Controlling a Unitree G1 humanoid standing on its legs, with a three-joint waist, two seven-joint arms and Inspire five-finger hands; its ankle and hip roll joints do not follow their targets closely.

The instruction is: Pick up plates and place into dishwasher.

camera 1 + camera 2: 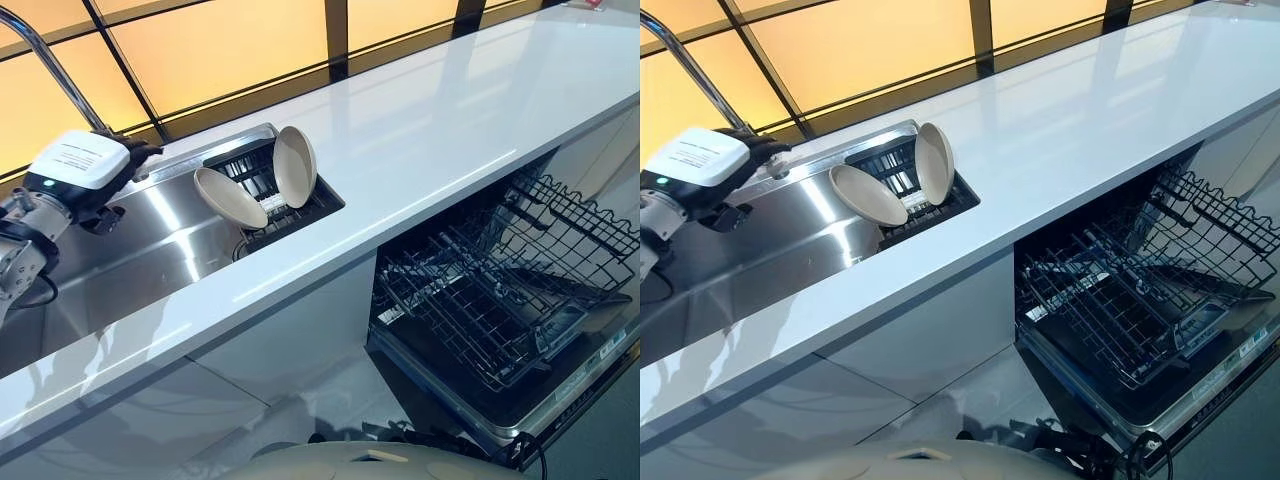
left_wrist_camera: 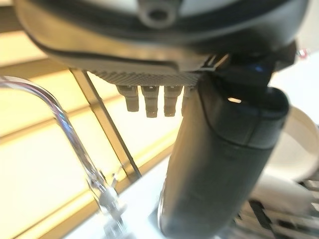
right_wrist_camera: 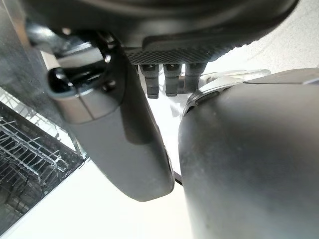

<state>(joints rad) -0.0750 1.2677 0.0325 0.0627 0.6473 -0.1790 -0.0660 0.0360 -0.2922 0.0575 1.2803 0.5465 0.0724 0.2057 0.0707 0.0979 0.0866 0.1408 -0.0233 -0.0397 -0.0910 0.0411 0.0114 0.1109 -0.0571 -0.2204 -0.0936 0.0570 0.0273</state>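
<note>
While the white worktop [image 1: 430,130] runs across the frame, the open dishwasher [image 1: 500,310] sits lower right with bare racks. At the upper left, the left robot hand [image 1: 125,155] hovers over the sink [image 1: 150,230], fingers loosely extended, holding nothing. Two beige plates [image 1: 270,175] lean in the sink rack. The left wrist view shows a curved tap [image 2: 65,124]; the right wrist view shows the right robot hand [image 3: 124,139], empty.

Two cream plates [image 1: 231,197] [image 1: 295,166], a black drying rack [image 1: 262,180], silver sink [image 1: 150,225], glossy white countertop [image 1: 450,120], black wire dishwasher rack [image 1: 500,290].

Dark robot hand [image 1: 125,155], white cover, silver-grey arm
</note>
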